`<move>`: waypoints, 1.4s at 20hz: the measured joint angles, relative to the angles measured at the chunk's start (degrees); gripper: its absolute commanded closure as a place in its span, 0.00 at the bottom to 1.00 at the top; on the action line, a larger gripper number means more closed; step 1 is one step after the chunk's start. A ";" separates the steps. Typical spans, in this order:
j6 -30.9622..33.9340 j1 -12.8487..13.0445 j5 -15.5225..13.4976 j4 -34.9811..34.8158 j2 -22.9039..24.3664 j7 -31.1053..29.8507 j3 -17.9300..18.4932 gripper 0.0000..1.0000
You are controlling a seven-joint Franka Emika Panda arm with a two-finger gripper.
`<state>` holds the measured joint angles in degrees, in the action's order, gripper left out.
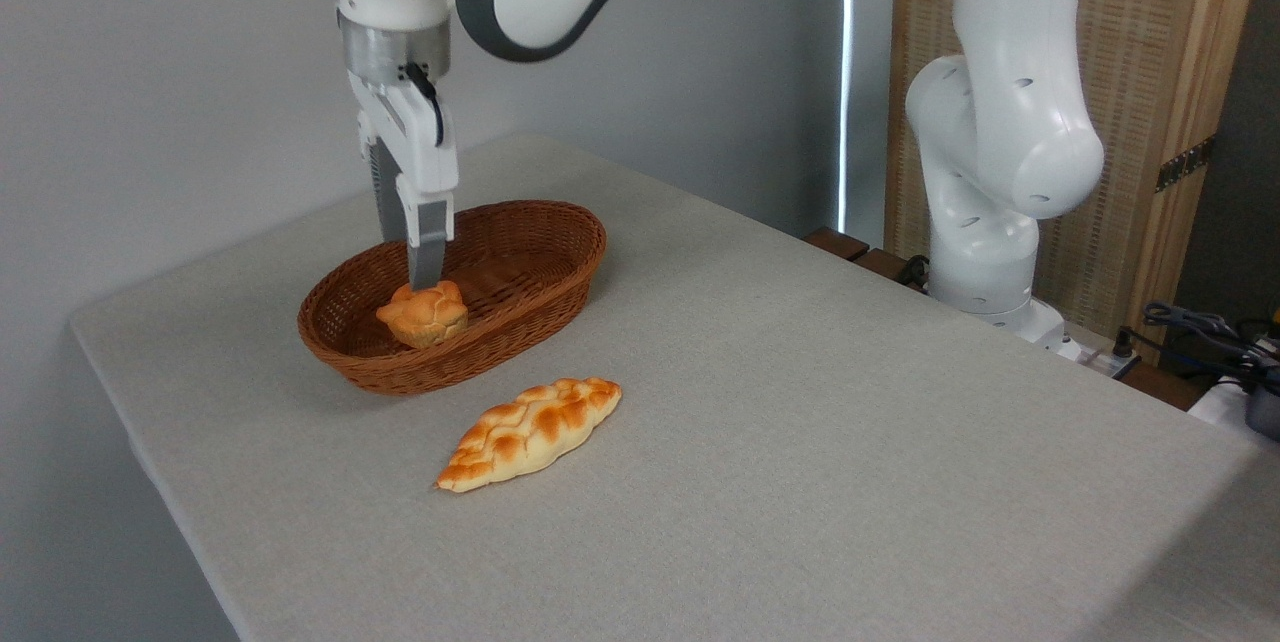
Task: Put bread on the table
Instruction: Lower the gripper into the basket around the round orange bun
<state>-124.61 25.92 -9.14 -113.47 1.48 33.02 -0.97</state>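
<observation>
Table (800,402) mostly bare cloth: big open stretch right of and in front of wicker basket (520,297), left edge near basket. Count: one basket, one round bun, one braided loaf, two arms. Basket holds only bun (424,315), sitting at its left end. Braided loaf (530,432) lies flat on cloth just in front of basket, not touching. Gripper (422,284) points straight down, fingertips at bun's top; it's open, not clamped.
</observation>
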 measured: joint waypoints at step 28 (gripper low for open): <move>-13.67 3.29 2.61 -8.86 -3.95 0.25 0.02 0.29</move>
<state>-138.28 29.21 -6.53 -122.33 -2.47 33.27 -0.95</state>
